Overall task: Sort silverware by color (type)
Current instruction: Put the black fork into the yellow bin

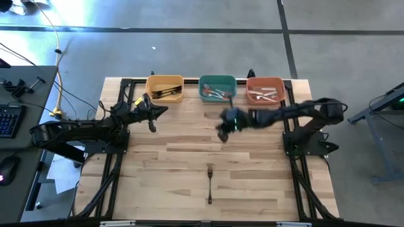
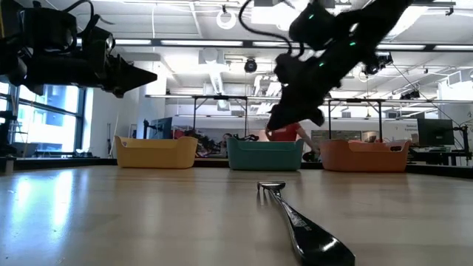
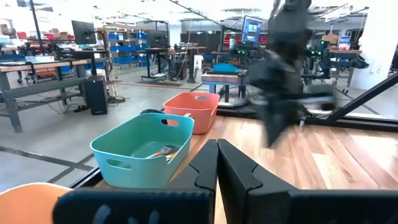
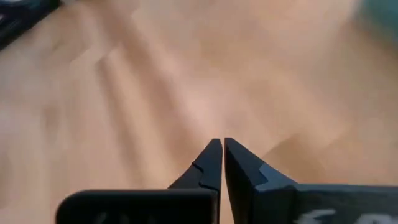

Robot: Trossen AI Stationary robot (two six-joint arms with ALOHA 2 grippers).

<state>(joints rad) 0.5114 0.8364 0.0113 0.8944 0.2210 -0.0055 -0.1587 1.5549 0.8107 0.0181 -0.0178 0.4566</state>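
Note:
One black-handled fork (image 1: 209, 183) lies flat on the table near its near edge, head toward the bins; in the low view the fork (image 2: 295, 222) lies close in front. Black-handled pieces (image 1: 165, 93) lie in the yellow bin, red-orange-handled ones in the green bin, white-handled ones (image 1: 264, 96) in the red bin. My right gripper (image 1: 223, 133) hangs shut and empty above the table's middle, just near of the green bin; its fingers (image 4: 221, 155) point down at bare wood. My left gripper (image 1: 164, 110) is shut, empty, raised near the yellow bin.
Three bins stand in a row along the far edge: yellow bin (image 1: 165, 81), green bin (image 1: 218, 80), red bin (image 1: 265, 82). Bare wood (image 1: 189, 151) spreads between the bins and the fork. Black frame rails (image 1: 107, 170) run along both table sides.

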